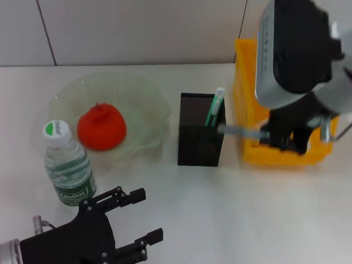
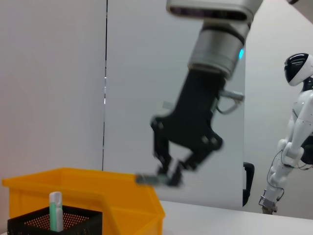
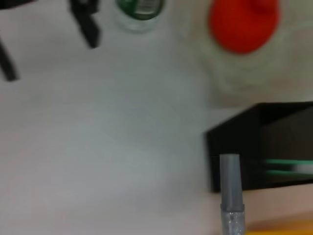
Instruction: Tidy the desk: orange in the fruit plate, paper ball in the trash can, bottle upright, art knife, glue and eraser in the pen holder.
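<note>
Right end effector [image 1: 279, 136] grips grey art knife [image 1: 239, 130] horizontally, tip toward pen holder [image 1: 200, 131].

I read orange [image 1: 101, 126] red-orange, centre left of head frame; fruit plate [image 1: 142, 101] translucent pale green; bottle [image 1: 69, 165] clear, white cap with green print, dark green label; pen holder [image 1: 194, 136] black mesh, green-white stick [image 1: 214, 107] inside; trash can [image 1: 248, 82] bright yellow, upper right; grey rod [image 1: 240, 132]; left gripper [image 1: 138, 220] black; right gripper [image 1: 286, 140] black, arm grey-white; desk [image 1: 248, 217] off-white.

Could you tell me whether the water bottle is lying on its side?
No, the bottle stands upright on the table, cap up, beside the fruit plate.
</note>
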Controlling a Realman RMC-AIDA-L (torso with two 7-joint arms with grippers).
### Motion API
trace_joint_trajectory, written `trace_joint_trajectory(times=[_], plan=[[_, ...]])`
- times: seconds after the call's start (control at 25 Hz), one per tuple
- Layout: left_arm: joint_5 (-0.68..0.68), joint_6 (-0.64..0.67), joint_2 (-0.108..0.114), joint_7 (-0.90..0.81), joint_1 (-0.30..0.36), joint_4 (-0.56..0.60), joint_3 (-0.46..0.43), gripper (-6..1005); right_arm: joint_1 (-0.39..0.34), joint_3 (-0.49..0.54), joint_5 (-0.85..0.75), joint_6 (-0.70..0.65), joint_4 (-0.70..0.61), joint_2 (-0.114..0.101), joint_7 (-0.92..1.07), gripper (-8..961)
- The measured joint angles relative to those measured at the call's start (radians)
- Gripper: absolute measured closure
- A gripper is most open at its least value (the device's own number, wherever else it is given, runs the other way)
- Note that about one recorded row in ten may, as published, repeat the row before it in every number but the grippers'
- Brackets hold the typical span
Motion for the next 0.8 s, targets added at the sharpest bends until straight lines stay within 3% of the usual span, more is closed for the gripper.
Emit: trace_joint_trajectory(times=[0.24, 0.44, 0.8], plan=[[0.000, 0.000, 0.000, 0.000, 0.002, 0.001, -0.001, 289, 0.025, -0.018, -0.136, 0.061, 0.044, 0.000, -0.090, 810], [0.000, 0.002, 0.000, -0.001, 0.002, 0.009, -0.001, 289, 0.030, -0.120, -0.281, 0.132, 0.075, 0.001, -0.162, 814], [-0.002, 0.005, -0.001, 0.002, 0.000, 0.011, -0.003, 289, 0.036, -0.218, -0.356, 0.204, 0.076, 0.001, -0.273, 815]])
